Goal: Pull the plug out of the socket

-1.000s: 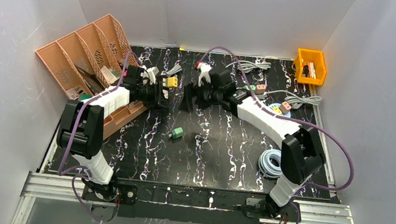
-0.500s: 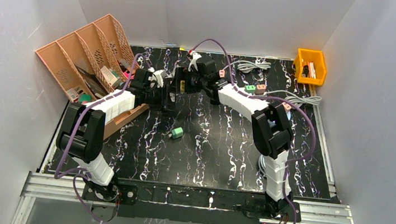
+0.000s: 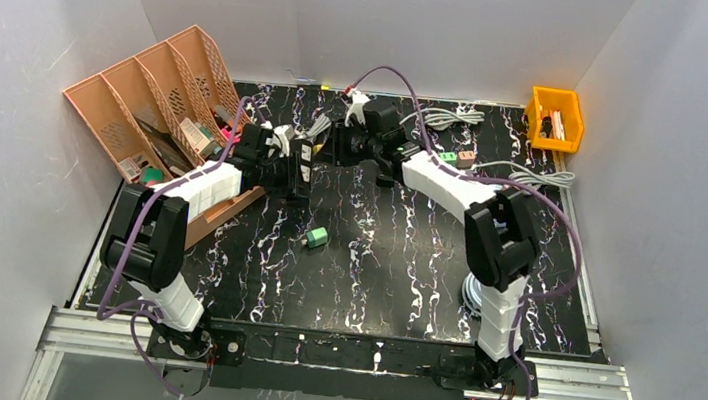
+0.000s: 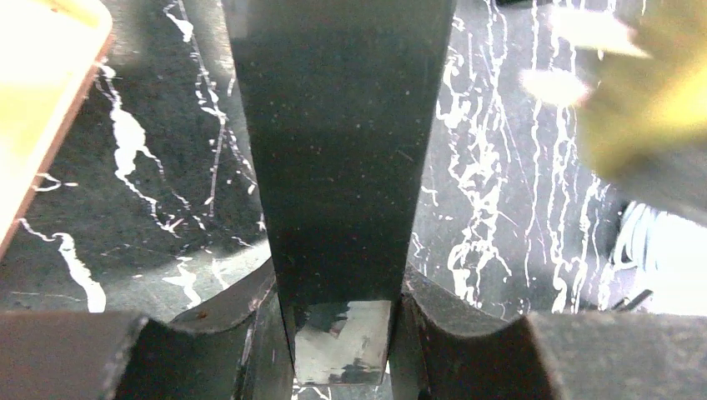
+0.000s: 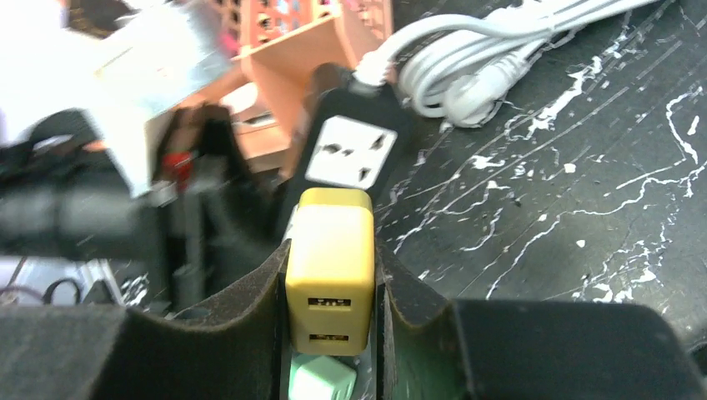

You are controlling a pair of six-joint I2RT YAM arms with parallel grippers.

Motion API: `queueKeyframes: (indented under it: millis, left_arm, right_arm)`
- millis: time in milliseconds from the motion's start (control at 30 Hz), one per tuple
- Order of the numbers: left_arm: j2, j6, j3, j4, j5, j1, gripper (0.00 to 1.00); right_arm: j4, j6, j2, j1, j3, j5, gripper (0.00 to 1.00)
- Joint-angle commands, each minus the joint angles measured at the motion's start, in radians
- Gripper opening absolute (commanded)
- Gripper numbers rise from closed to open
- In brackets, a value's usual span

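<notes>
The socket is a black power strip (image 4: 338, 150) with a white outlet face (image 5: 350, 150). My left gripper (image 4: 340, 333) is shut on the strip's body, and in the top view it sits at the back left (image 3: 295, 168). A yellow two-port plug (image 5: 329, 267) is out of the strip, its prongs bare and clear of it. My right gripper (image 5: 331, 333) is shut on the plug's sides. From above, the right gripper (image 3: 336, 146) hides the plug, and the two grippers are close together.
A brown file organiser (image 3: 155, 97) stands at the left, close behind the left arm. A white cable (image 5: 467, 67) coils beyond the strip. A green adapter (image 3: 318, 237) lies mid-table, a grey cable coil (image 3: 481, 290) at the right, an orange bin (image 3: 554, 117) at the back right.
My right arm has swung left to the power strip and its jaws have shut on the yellow plug. The left gripper has kept hold of the strip.
</notes>
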Motion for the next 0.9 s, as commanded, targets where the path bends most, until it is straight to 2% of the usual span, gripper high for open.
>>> queueKeyframes:
  millis: [0,33,100,233,367,467,600,733,867]
  left_arm:
    - [-0.009,-0.015,0.047,0.005,-0.063,0.008,0.00]
    - [-0.004,-0.014,0.052,0.008,-0.061,0.011,0.00]
    - [0.010,-0.006,0.080,0.006,-0.052,0.011,0.00]
    - [0.058,0.013,0.157,0.004,-0.009,0.012,0.00]
    - [0.203,0.036,0.371,-0.089,0.066,0.013,0.00]
    - [0.328,0.020,0.546,-0.141,0.058,0.012,0.00]
    - [0.493,-0.024,0.760,-0.163,0.025,0.014,0.00]
    - [0.684,-0.022,1.025,-0.275,-0.039,0.032,0.02]
    - [0.752,-0.023,1.105,-0.332,-0.062,0.086,0.10]
  right_arm:
    - [0.036,-0.068,-0.250,-0.039,-0.047,-0.146,0.00]
    - [0.072,-0.037,-0.299,-0.064,-0.087,-0.212,0.00]
    - [0.119,0.016,-0.415,-0.138,-0.188,-0.243,0.00]
    - [0.012,-0.021,-0.543,-0.217,-0.282,-0.193,0.00]
    - [-0.044,-0.024,-0.639,-0.232,-0.462,-0.163,0.00]
    - [-0.061,0.007,-0.692,-0.230,-0.604,-0.178,0.00]
    - [-0.072,0.035,-0.743,-0.228,-0.736,-0.202,0.00]
    - [-0.140,-0.001,-0.737,-0.227,-0.770,-0.173,0.00]
    - [-0.227,-0.049,-0.660,-0.216,-0.747,-0.186,0.00]
